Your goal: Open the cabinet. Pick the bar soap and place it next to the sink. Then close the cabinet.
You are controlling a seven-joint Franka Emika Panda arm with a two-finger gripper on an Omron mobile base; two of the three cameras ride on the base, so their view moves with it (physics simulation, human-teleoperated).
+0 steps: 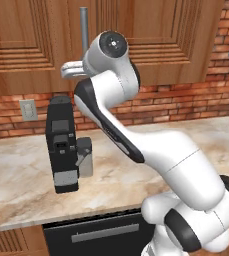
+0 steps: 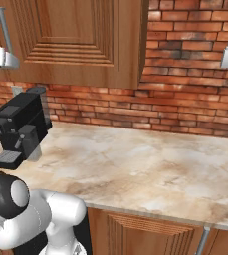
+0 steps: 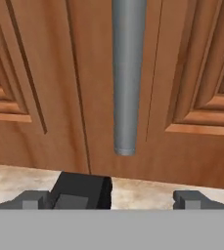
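Note:
The cabinet (image 1: 31,40) is a warm-brown wall unit above the counter, and both raised-panel doors (image 3: 45,97) are shut. Its long silver bar handle (image 3: 128,73) hangs vertically at the door seam, also seen from the base as the handle (image 1: 84,25) and handle (image 2: 5,27). My gripper (image 3: 113,199) is open, facing the doors just below the handle's lower end, a short way off it, with nothing between the fingertips (image 3: 31,198). The grey hand (image 2: 2,58) sits level with the handle's bottom. The bar soap is hidden behind the closed doors. The sink is out of view.
A black coffee machine (image 1: 62,145) stands on the marble counter (image 2: 135,159) right under the hand, against the brick wall (image 2: 185,99). A wall outlet (image 1: 28,109) is left of it. A dark dishwasher front (image 1: 96,235) lies below the counter edge.

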